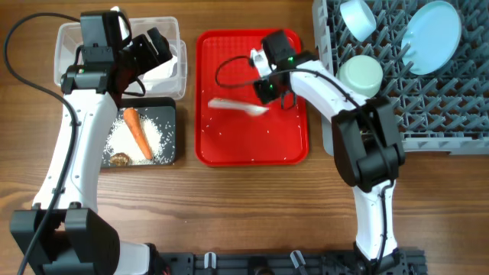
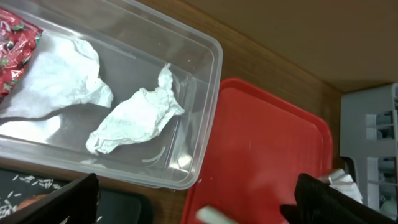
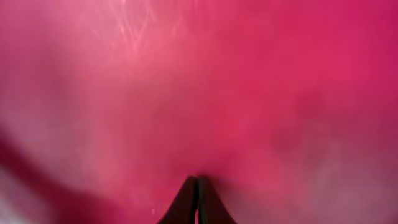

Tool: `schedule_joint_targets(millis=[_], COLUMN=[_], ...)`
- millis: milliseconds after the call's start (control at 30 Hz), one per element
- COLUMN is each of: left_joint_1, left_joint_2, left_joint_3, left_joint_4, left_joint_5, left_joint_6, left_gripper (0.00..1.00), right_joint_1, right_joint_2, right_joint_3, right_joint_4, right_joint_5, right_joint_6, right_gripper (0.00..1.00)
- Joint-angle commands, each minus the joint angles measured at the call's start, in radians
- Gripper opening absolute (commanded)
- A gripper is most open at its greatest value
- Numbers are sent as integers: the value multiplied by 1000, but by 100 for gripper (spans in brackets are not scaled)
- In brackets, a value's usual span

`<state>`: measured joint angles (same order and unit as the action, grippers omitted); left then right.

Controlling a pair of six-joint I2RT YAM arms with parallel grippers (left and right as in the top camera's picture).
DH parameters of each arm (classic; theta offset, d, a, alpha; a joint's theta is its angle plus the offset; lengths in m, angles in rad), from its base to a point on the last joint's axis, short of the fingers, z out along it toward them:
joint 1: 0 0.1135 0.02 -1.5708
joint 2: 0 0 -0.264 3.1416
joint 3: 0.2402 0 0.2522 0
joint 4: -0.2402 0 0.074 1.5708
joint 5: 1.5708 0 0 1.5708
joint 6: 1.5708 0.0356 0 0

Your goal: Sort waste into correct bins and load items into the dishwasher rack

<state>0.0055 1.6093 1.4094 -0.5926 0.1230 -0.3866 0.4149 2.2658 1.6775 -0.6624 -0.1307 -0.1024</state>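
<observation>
Wooden counter (image 1: 244, 206) carries a red tray (image 1: 252, 149) where the white spoon (image 1: 233, 106) lies beside the right end effector (image 3: 198, 190), fingertips pressed together, while the left end effector (image 2: 198, 200) hangs spread wide above the clear tub (image 2: 214, 74) of crumpled napkins (image 2: 134, 121).

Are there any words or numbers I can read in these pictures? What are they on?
No words, numbers or signs can be read here.
The red-and-white wrapper in the clear tub has white print, but it is too small and blurred to read.
</observation>
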Motion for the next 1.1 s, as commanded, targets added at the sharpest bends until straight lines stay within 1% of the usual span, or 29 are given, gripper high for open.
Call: schedule_joint_targets(millis=[0, 67, 100, 133, 167, 200, 267, 333, 433, 500, 600, 733, 833, 900, 933, 967, 1000, 1067], left_joint_1=[-3, -3, -3, -3, -3, -3, -3, -3, -3, -3, -3, -3, -3, -3, -3, -3, -3, -3], left_joint_2=[3, 3, 3, 3, 3, 3, 3, 3, 3, 3, 3, 3, 3, 3, 3, 3, 3, 3], left_joint_3=[8, 8, 8, 8, 8, 8, 8, 8, 8, 8, 8, 8, 8, 8, 8, 8, 8, 8], left_joint_4=[3, 3, 3, 3, 4, 4, 3, 3, 3, 3, 4, 3, 3, 3, 3, 4, 3, 3], left_joint_5=[-9, -9, -9, -9, -9, -9, -9, -9, -9, -9, -9, -9, -9, -9, -9, -9, -9, -9], left_joint_6=[16, 16, 16, 16, 16, 16, 16, 16, 16, 16, 16, 16, 16, 16, 16, 16, 16, 16], left_gripper=[100, 100, 100, 100, 100, 100, 100, 100, 100, 100, 100, 100, 100, 100, 100, 100, 100, 100], right_joint_1=[10, 10, 10, 10, 10, 10, 15, 28, 74, 116, 173, 186, 188, 188, 188, 189, 189, 189], right_joint_2=[117, 117, 117, 117, 117, 116, 90, 18, -77, -78, -78, -105, -103, -103, -101, -97, -96, -96], right_joint_3=[-70, -70, -70, -69, -63, -47, -18, -15, -16, -24, -48, -48, -51, -65, -74, -84, -104, -126], right_joint_4=[-37, -37, -36, -35, -40, -57, -108, -144, -225, -274, -285, -296, -295, -257, -234, -208, -168, -128], right_joint_5=[21, 21, 21, 21, 18, 12, -19, -21, -21, -21, -3, 25, -31, -55, -55, -67, -86, -86], right_joint_6=[-2, -2, -2, -5, -22, -41, -85, -108, -123, -142, -157, -160, -231, -267, -268, -269, -272, -272], right_gripper=[4, 4, 19, 31, 45, 50, 56, 63, 67, 70, 77, 77, 78, 77, 70, 66, 57, 45])
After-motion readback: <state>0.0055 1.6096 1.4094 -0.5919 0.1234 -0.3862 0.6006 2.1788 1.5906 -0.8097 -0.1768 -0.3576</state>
